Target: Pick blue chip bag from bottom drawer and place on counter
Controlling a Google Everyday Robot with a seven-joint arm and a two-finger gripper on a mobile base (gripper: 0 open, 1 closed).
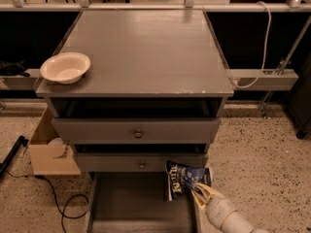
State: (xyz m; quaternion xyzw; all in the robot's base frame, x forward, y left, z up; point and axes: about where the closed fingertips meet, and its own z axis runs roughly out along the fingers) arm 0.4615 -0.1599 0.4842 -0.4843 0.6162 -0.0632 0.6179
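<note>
As we logged, gripper (pixel 200 193) was clenched on blue chip bag (pixel 183 177) above bottom drawer (pixel 136 203) | risk: thin edge pinch, foil could slip.

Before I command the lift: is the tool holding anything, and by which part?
Yes, the tool, low at the open bottom drawer's right side, pinches the blue chip bag by its lower right edge.
</note>
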